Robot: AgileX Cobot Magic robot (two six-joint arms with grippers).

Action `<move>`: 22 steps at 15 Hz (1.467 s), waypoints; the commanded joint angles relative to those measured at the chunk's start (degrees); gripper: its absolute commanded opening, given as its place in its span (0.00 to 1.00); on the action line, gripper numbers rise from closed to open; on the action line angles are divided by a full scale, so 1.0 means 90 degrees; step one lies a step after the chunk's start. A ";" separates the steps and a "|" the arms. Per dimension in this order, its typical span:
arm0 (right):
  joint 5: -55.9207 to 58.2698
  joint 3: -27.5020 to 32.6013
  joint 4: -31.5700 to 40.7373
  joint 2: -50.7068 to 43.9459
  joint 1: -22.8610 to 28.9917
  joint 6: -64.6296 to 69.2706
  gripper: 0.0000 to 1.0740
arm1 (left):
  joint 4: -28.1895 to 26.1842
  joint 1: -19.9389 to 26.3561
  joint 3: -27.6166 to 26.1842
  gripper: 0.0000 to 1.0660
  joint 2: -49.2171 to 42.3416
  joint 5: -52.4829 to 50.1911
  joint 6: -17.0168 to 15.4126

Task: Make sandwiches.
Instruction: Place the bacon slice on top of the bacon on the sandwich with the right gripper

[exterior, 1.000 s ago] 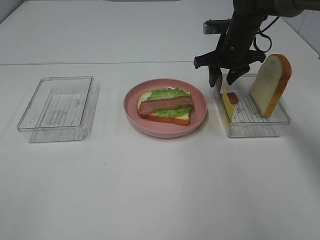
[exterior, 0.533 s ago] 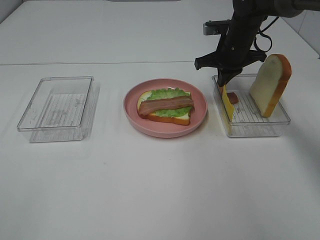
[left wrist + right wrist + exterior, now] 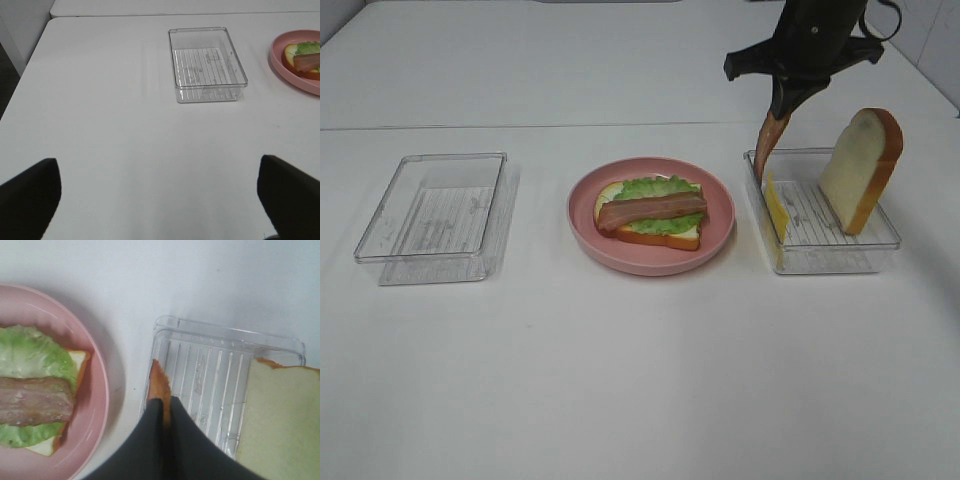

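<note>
The right tool (image 3: pixel 783 110) is pressed together, pinching the top of a reddish-brown toy bacon strip (image 3: pixel 769 148). The strip dangles below it, its lower tip by the plate-side wall of a clear ribbed plastic tray (image 3: pixel 840 250) on the white counter (image 3: pixel 640 380); whether it touches, can't tell. Inside the tray, a yellow cheese square (image 3: pixel 775 208) leans on that wall, and a white bread slice with orange-brown crust (image 3: pixel 860 170) stands opposite. An open sandwich (image 3: pixel 650 212) of bread, lettuce and bacon sits on the round pink plate (image 3: pixel 720 225). The left tool (image 3: pixel 157 165) is spread wide over the counter, near a second clear tray (image 3: pixel 207 65).
</note>
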 commanded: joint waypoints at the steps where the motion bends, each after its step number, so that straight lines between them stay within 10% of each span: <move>1: 0.0076 -0.0038 0.0134 -0.0344 0.0095 -0.0216 0.00 | 0.0000 0.0019 0.0019 0.96 -0.0095 -0.0057 0.0000; 14: -0.0286 -0.0032 0.0987 0.0134 0.2285 -0.0267 0.00 | 0.0000 0.0019 0.0019 0.96 -0.0095 -0.0057 0.0000; 22: -0.0547 -0.0032 -0.1216 0.0796 0.2266 -0.0318 0.00 | 0.0000 0.0019 0.0019 0.96 -0.0095 -0.0057 0.0000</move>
